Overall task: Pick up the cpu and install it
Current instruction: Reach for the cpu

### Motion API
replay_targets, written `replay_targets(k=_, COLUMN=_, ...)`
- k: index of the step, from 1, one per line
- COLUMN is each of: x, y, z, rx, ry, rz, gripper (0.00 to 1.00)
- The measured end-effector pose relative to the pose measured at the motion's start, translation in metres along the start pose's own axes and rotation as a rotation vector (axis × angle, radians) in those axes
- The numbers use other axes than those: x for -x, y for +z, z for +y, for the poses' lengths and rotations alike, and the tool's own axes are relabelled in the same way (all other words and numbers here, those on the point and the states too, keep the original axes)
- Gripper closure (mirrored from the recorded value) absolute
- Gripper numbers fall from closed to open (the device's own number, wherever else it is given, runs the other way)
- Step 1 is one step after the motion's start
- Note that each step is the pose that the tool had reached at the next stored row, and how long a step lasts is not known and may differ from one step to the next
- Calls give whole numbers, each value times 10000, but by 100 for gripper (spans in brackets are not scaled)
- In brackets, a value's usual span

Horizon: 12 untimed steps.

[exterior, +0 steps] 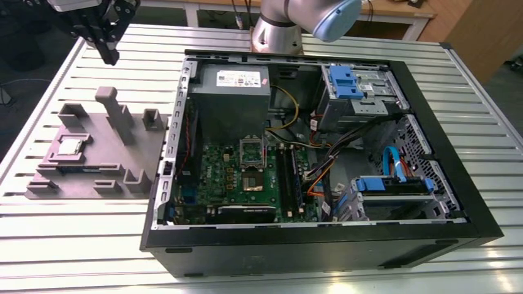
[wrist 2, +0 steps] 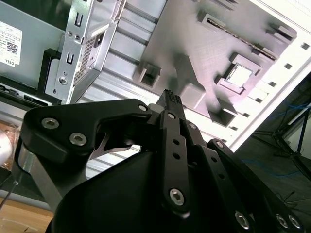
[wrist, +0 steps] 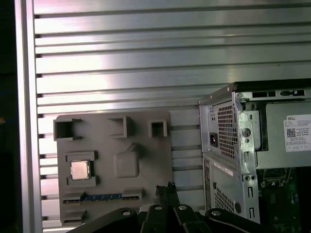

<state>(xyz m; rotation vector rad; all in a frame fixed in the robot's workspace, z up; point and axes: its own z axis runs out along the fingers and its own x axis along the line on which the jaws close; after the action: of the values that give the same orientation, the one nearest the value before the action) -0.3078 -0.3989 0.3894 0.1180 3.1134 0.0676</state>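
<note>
Hovering over the slatted metal desk [exterior: 65,245], my hand [exterior: 110,59] hangs above the far edge of the grey holder plate [exterior: 97,160] and touches nothing; its upper part is cut off by the exterior view's top edge, and in both wrist views I see little of it but black links and the tips; those tips look drawn together with nothing between them. The cpu [wrist: 80,170] lies silver face up in a square recess of the holder plate, towards the exterior view's left, apart from my hand; whether it sits fully flat in the recess I cannot tell. Just beside the plate, on the exterior view's right, stands the open computer case [exterior: 310,254]; inside it the green motherboard [exterior: 219,164] is partly hidden by cables [exterior: 327,162] and the case wall; the socket [exterior: 252,180] shows as a small metal frame, and I cannot make out what lies within it. Behind the board sits a grey box [exterior: 231,101] with a white label; my arm's base [exterior: 278,33] is cut off at the top.
</note>
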Motion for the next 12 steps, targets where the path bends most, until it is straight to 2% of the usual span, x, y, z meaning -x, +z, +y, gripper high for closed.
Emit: replay_targets(k=12, x=-65, y=-1, z=-5, rx=-1, ry=0, rz=0, gripper=90)
